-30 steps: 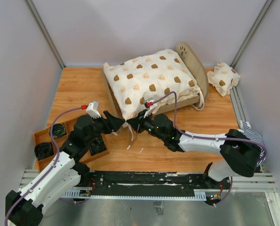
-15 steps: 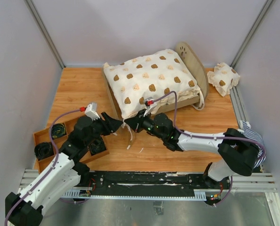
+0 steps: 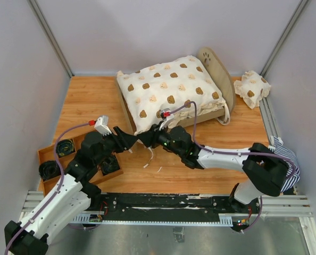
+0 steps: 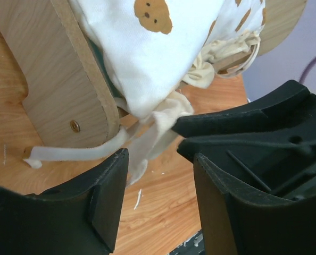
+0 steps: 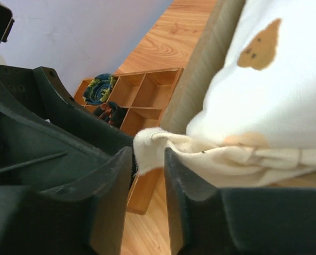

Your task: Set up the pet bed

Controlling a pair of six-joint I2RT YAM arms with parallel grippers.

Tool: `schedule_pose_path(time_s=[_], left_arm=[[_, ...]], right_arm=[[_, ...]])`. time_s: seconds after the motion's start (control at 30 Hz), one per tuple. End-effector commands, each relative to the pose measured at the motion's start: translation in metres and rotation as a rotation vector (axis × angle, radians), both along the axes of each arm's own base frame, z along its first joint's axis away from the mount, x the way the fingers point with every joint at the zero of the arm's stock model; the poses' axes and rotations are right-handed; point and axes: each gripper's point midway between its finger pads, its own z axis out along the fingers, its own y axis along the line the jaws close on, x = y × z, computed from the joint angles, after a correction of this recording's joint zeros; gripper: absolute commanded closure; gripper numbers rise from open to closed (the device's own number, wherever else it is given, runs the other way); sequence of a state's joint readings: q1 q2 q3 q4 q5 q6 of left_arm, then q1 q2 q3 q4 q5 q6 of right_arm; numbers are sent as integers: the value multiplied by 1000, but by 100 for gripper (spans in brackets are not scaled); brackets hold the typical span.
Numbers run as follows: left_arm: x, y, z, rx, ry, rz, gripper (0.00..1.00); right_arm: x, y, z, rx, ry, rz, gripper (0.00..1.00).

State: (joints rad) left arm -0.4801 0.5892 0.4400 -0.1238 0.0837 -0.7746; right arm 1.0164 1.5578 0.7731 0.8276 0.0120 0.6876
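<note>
Pet bed (image 3: 225, 85) is sitting at the back middle of the desk (image 3: 89, 101), its headboard pointing right. The cover (image 3: 168, 87) is already lying over it, hiding the mattress. We are judging the job as well along: the cover is draping the frame, but its ties (image 4: 78, 152) are hanging loose at the near footboard corner. The pillow (image 3: 252, 88) is lying off to the right, apart from the bed. Securing that corner and placing the pillow are looking like what is left.

Counting from the left, we are seeing:
- one tray (image 3: 41, 156) of compartments with a few dark items in it;
- one left hand (image 4: 160, 159), hovering just beside the corner with its fingers standing well apart and nothing between them;
- a few ties;
- one right hand (image 5: 148, 159), fingers parted only narrowly with the cover's bunched corner sitting at their mouth, and we cannot tell whether it is gripping that cloth;
- one bed, one cover and one pillow;
- one striped cloth (image 3: 284, 146) peeking out behind the right arm's shoulder.
</note>
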Motion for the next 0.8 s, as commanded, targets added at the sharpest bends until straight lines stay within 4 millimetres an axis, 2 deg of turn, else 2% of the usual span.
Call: schedule_pose_path(time_s=[0.0,0.07,0.13,0.23,0.3,0.43,0.53,0.63,0.77], left_arm=[[7,-3,11,32,-24,-21,44],[10,-5,11,46,-28,-31,44],[14,-8,10,62,-21,-40,44],[17,-12,15,96,-39,-70,44],[20,-14,23,112,-63,-86,44],[22,-25,40,138,-130,-128,45],[23,-32,40,171,-130,-135,45],[22,-38,33,212,-117,-141,43],[21,-44,15,269,-67,-145,41]], right_arm=[[2,-33,-4,-184,-110,-67,60],[7,-54,-2,-306,-173,-87,50],[14,-75,0,-431,-210,-102,46],[27,-113,1,-590,-256,-136,45],[34,-128,1,-659,-296,-138,45],[45,-136,-5,-720,-316,-82,45],[58,-138,-14,-768,-293,-69,44],[72,-139,-22,-811,-292,-77,44],[89,-144,-30,-861,-295,-95,45]])
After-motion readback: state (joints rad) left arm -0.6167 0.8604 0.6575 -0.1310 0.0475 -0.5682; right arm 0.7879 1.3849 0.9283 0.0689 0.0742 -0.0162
